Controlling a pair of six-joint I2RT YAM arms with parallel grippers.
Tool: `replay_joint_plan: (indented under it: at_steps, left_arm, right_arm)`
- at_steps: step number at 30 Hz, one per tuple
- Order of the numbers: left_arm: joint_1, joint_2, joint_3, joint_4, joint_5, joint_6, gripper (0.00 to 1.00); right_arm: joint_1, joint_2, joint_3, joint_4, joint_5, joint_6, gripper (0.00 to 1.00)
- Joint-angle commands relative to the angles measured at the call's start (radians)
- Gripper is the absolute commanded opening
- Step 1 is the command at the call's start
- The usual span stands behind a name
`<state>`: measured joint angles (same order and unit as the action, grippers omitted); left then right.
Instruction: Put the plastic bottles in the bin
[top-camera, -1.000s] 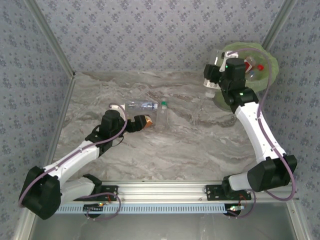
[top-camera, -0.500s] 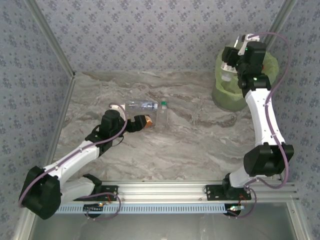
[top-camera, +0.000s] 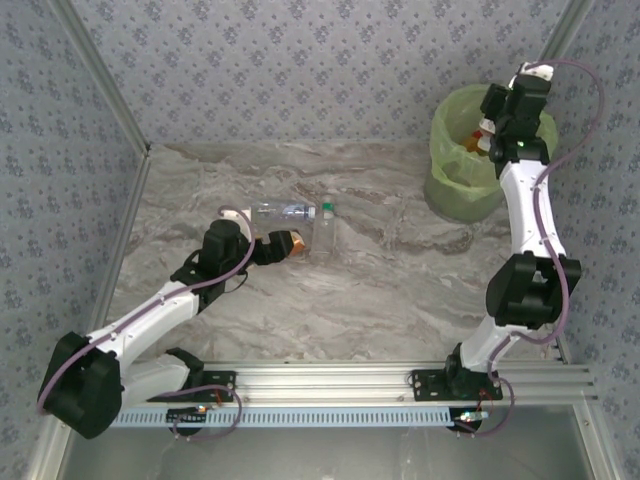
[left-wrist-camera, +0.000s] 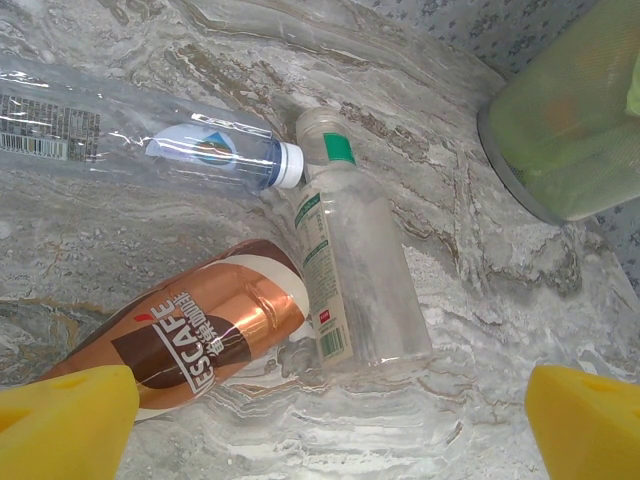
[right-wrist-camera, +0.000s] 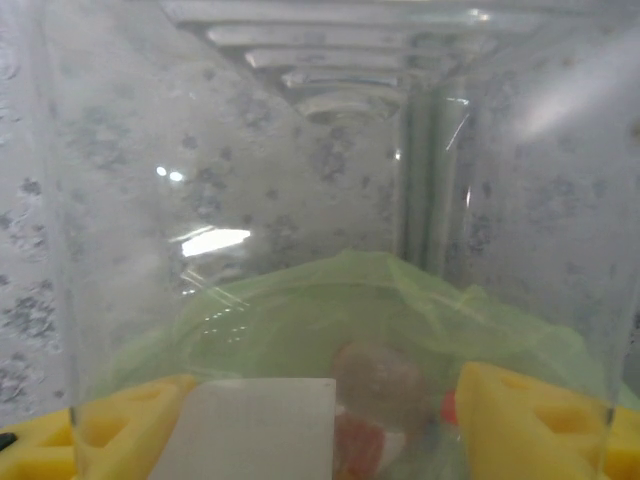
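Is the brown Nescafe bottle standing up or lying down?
Lying down: the Nescafe bottle rests lengthwise on the marble table.

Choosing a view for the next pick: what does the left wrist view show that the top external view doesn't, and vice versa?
Left wrist: the Nescafe lettering on the brown bottle. Top external: the right arm reaching over the bin. Both: that bottle, the clear bottle with its green band and a blue-labelled bottle lying on the table.
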<state>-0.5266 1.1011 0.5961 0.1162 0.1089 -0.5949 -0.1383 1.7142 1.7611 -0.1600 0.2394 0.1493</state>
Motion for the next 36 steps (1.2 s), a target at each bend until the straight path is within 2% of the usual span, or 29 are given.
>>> replay_joint_plan:
  at_steps: [1,6,11,16,32,36]
  left_arm:
    - [-0.008,0.003,0.016,0.019,0.012,0.003,0.99]
    - [-0.008,0.006,0.004,0.034,0.001,-0.002,0.99]
    - [-0.008,0.008,0.006,0.022,0.000,0.004,0.99]
    - [-0.008,0.004,0.006,0.011,-0.008,0.005,0.99]
    - [-0.007,0.044,0.039,-0.094,-0.117,-0.015,0.99]
    - [-0.006,0.060,0.043,-0.098,-0.121,-0.022,0.99]
  right_arm:
    - [-0.011,0.032,0.078,0.001,-0.041,0.034,0.59]
    - [0.004,0.101,0.118,-0.084,-0.060,-0.034,0.65]
    - [0.020,0.145,0.148,-0.202,0.044,0.010,0.84]
    - [0.040,0.134,0.139,-0.236,0.095,0.019,0.99]
    - [0.062,0.057,0.082,-0.201,0.046,0.007,0.99]
    - [0.038,0.121,0.189,-0.321,-0.014,-0.012,0.98]
